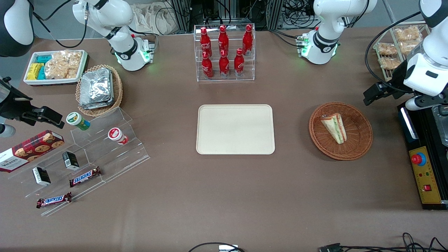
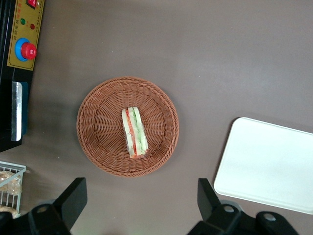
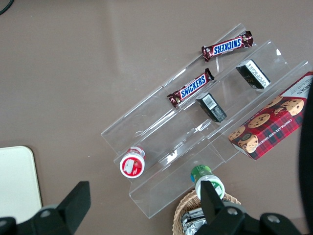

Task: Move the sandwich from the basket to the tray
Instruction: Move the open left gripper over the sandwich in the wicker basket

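The sandwich [image 2: 134, 132] is lying in the basket [image 2: 98, 142], beside the tray [image 1: 235, 146]. The end effector [image 2: 142, 198] is hovering above the basket's rim, fingers spread wide and holding nothing; the left wrist view is showing that gap, and the front view is showing both dark fingertips.

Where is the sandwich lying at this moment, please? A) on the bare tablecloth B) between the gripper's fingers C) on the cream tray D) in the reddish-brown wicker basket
D: the sandwich lies in the basket, the tray is bare, and the open gripper hangs above the basket's edge.
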{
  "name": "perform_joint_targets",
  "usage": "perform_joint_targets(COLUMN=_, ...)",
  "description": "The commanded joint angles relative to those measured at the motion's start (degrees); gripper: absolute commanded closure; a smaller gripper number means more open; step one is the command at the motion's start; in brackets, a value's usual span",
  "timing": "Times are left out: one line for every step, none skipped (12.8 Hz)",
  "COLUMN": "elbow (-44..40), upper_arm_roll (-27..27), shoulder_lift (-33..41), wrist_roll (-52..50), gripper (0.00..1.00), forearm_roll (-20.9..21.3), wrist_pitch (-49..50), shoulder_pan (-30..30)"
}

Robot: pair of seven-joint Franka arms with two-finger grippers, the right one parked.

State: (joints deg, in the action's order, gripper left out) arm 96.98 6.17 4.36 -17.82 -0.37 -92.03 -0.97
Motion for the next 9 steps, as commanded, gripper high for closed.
perform_joint_targets(elbow=-1.5, upper_arm_roll=0.4, shoulder_lift=0.4, wrist_roll=-0.8, gripper=0.00, forearm_roll=-0.2, wrist_pitch=3.4, shoulder_pan=-0.8)
perform_joint_targets(elbow=-2.5, upper_arm_roll=0.4, shoulder_lift=0.2, wrist_roll=-1.9, gripper=0.00, forearm_roll=-0.2, wrist_pitch=4.0, shoulder_pan=-0.8)
perform_joint_targets(elbow=-2.5, upper_arm_roll=0.4, shoulder_lift=0.1, wrist_roll=-2.0, gripper=0.00, forearm_roll=-0.2, wrist_pitch=4.2, shoulder_pan=-0.8)
perform_joint_targets(elbow=-2.8, upper_arm_roll=0.4, shoulder_lift=-0.3, wrist_roll=-1.9, gripper=0.00, forearm_roll=0.1, wrist_pitch=4.5, shoulder_pan=-0.8)
perform_joint_targets(elbow=-2.9, upper_arm_roll=0.4, shoulder_lift=-0.4, wrist_roll=-1.7, gripper=0.00, forearm_roll=0.1, wrist_pitch=5.1, shoulder_pan=-0.9)
perform_joint_targets(elbow=-2.7, upper_arm_roll=0.3, shoulder_lift=-0.4, wrist_roll=-1.4, gripper=0.00, forearm_roll=0.0, wrist_pitch=5.5, shoulder_pan=-1.4)
perform_joint_targets(elbow=-2.9, upper_arm_roll=0.3, shoulder_lift=-0.5, wrist_roll=-1.3, gripper=0.00, forearm_roll=-0.7, wrist_pitch=6.6, shoulder_pan=-1.5)
perform_joint_targets(elbow=-3.4, upper_arm_roll=0.3, shoulder_lift=-0.7, wrist_roll=-1.3, gripper=0.00, forearm_roll=-0.7, wrist_pitch=7.3, shoulder_pan=-1.5)
perform_joint_targets(elbow=-3.6, upper_arm_roll=0.3, shoulder_lift=-0.8, wrist_roll=-1.3, gripper=0.00, forearm_roll=-0.8, wrist_pitch=7.5, shoulder_pan=-1.5)
